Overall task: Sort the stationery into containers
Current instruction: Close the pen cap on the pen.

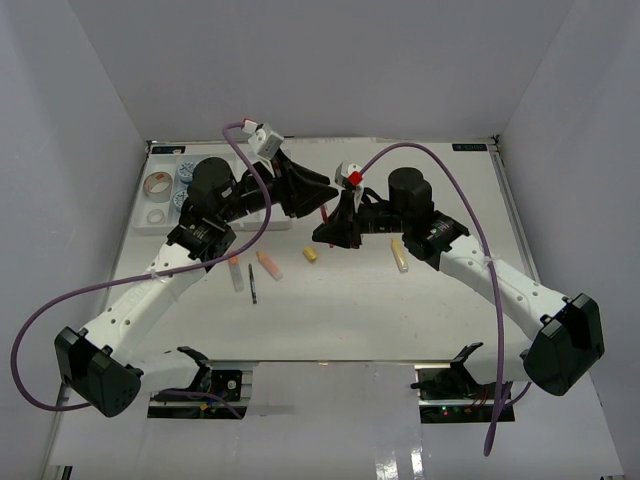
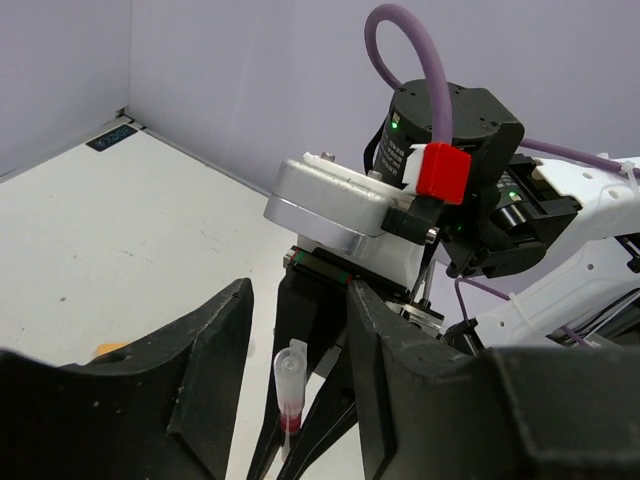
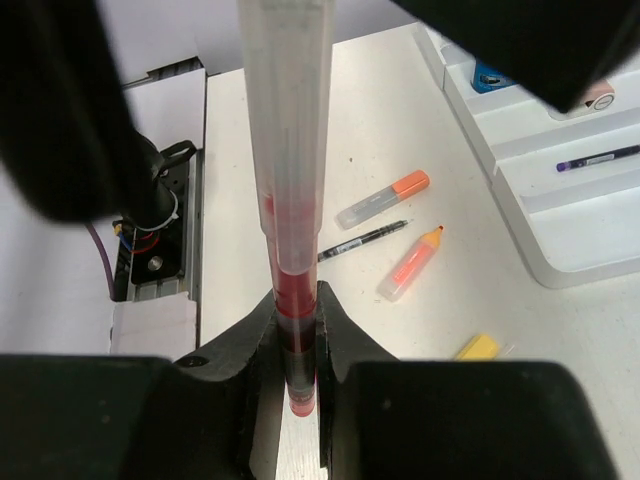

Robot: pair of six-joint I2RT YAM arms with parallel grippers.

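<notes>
R gripper point(image 3: 298, 325) jaws narrow, clamped on red pen point(image 3: 290, 200), held upright in mid-air. L gripper point(image 2: 298, 300) jaws part-open, straddling pen's clear top end, no grip. Prob. handover step; next L must close, R let go, then carry to tray point(image 3: 545, 265).

No legible text in any view. Small dark sticker point(image 2: 110, 137) on the table point(image 2: 100, 230) by the far wall has blue print, too blurred to read.

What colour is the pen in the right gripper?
The pen has a clear barrel with red inside, held in the right gripper. Best seen in the right wrist view.
</notes>
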